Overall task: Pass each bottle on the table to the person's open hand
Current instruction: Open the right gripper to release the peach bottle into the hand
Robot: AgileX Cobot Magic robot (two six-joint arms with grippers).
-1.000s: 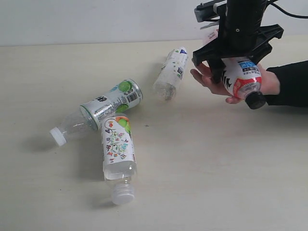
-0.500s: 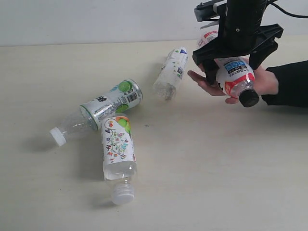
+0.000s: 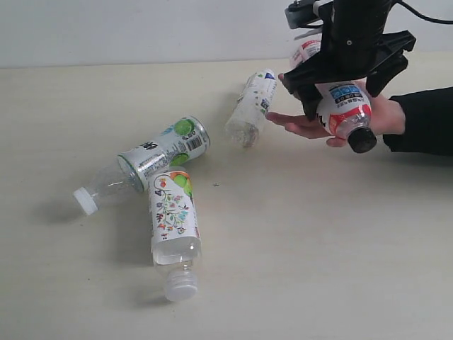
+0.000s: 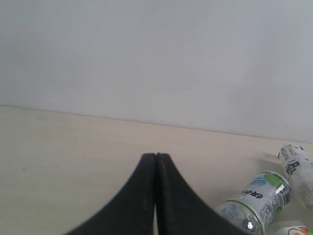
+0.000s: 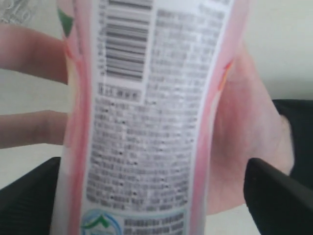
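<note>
pink bottle (image 5: 142, 122): barcode, fine print unreadable | lies on open hand (image 5: 244, 132) | right fingers (image 5: 279, 196) spread wide, not gripping | left fingers (image 4: 142, 196) pressed together

The pink bottle (image 3: 345, 112), black cap forward, lies tilted on the open hand (image 3: 306, 125). Three others lie on the cream worktop (image 3: 318, 234): the green bottle (image 3: 159, 154) against the floral bottle (image 3: 173, 225), and the purple-marked bottle (image 3: 253, 106) near the hand's fingertips.

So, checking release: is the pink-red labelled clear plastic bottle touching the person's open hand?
Touching: exterior view shows the pink-red bottle lying across the open hand.
</note>
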